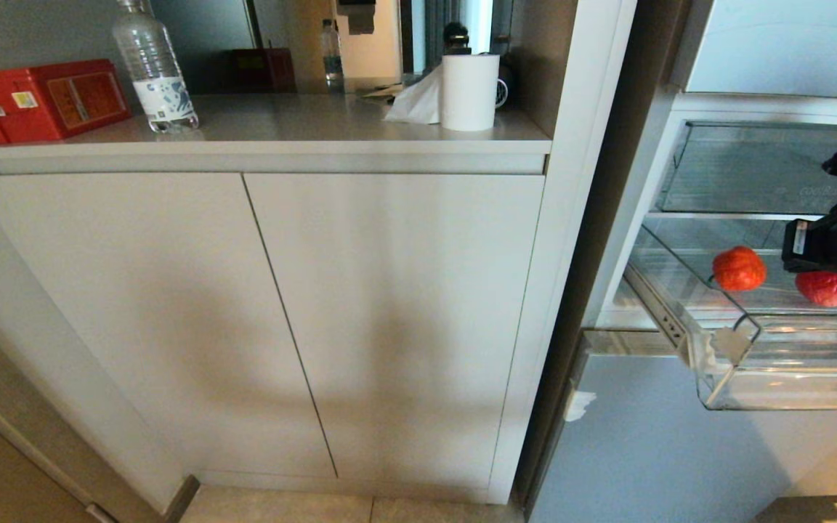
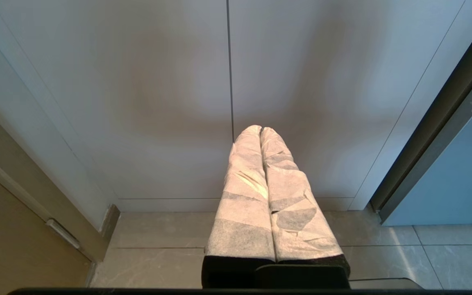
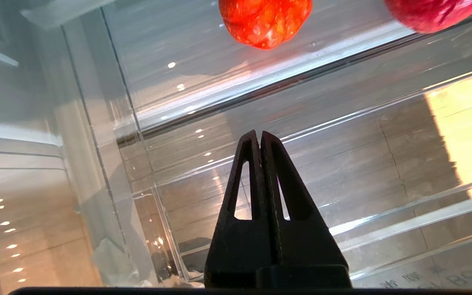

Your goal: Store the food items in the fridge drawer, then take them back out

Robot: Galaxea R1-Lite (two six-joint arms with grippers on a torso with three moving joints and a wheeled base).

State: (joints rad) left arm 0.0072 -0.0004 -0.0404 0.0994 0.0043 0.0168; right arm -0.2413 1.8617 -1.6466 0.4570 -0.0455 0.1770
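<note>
The fridge [image 1: 680, 450] stands at the right with its clear fridge drawer [image 1: 789, 381] pulled out. Two red-orange food items [image 1: 739, 268] [image 1: 828, 288] lie on the drawer's floor, apart from each other. My right arm [image 1: 836, 243] reaches in over the drawer from the right edge. In the right wrist view my right gripper [image 3: 259, 133] is shut with nothing in it, hanging above the drawer [image 3: 342, 123], short of both food items [image 3: 265, 20] [image 3: 428, 14]. My left gripper [image 2: 259, 129], fingers wrapped in white, is shut and empty, low before the cabinet doors.
A white cabinet [image 1: 389, 290] fills the middle and left. Its counter carries a red box [image 1: 44, 98], a water bottle [image 1: 153, 69] and a paper roll [image 1: 469, 91]. Another clear bin [image 1: 753, 167] sits above the drawer. White tape bits [image 1: 580, 404] mark the fridge edge.
</note>
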